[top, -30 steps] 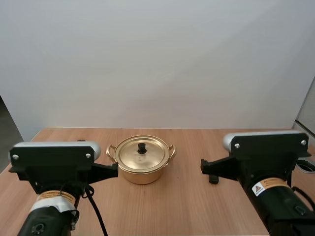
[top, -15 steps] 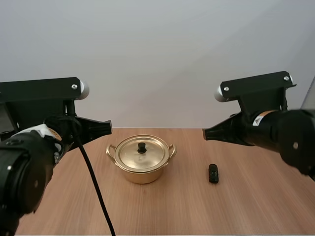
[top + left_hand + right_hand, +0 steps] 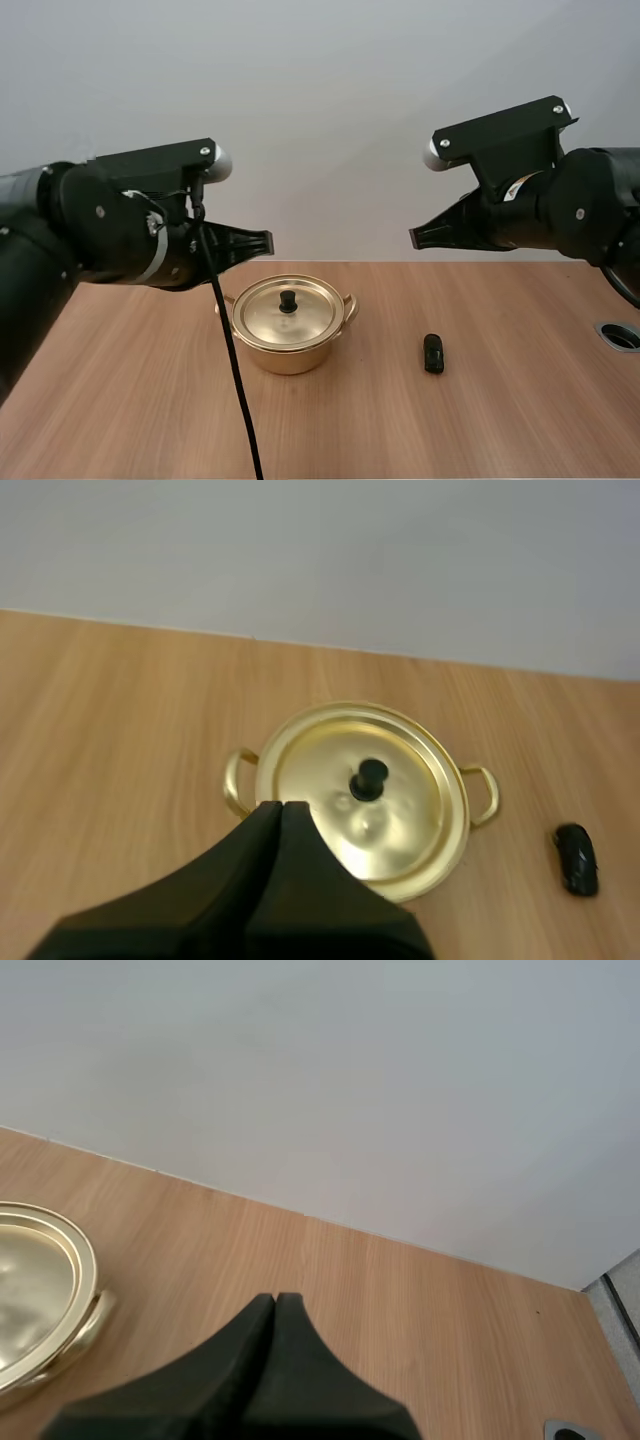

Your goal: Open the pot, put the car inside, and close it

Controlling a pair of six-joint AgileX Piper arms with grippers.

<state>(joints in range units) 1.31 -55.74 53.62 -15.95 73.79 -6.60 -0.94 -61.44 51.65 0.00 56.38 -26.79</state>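
Observation:
A gold pot (image 3: 288, 325) stands mid-table with its lid (image 3: 362, 795) on; the lid has a black knob (image 3: 288, 300). A small black car (image 3: 433, 353) lies on the wood to the pot's right, also seen as the car (image 3: 577, 858) past the pot's handle. My left gripper (image 3: 262, 243) hovers above and left of the pot, fingers together as one dark wedge (image 3: 280, 808), holding nothing. My right gripper (image 3: 415, 238) hangs high above the table, up and behind the car, also shut as a wedge (image 3: 275, 1301) with the pot's rim (image 3: 60, 1290) off to its side.
The wooden table (image 3: 520, 420) has free room in front and on both sides of the pot. A round grommet hole (image 3: 620, 335) sits at the table's right edge. A plain grey wall stands behind.
Both arms have risen a little, high above the table. The left gripper has swung in toward the pot; the car, once partly hidden by the right arm, now shows in full.

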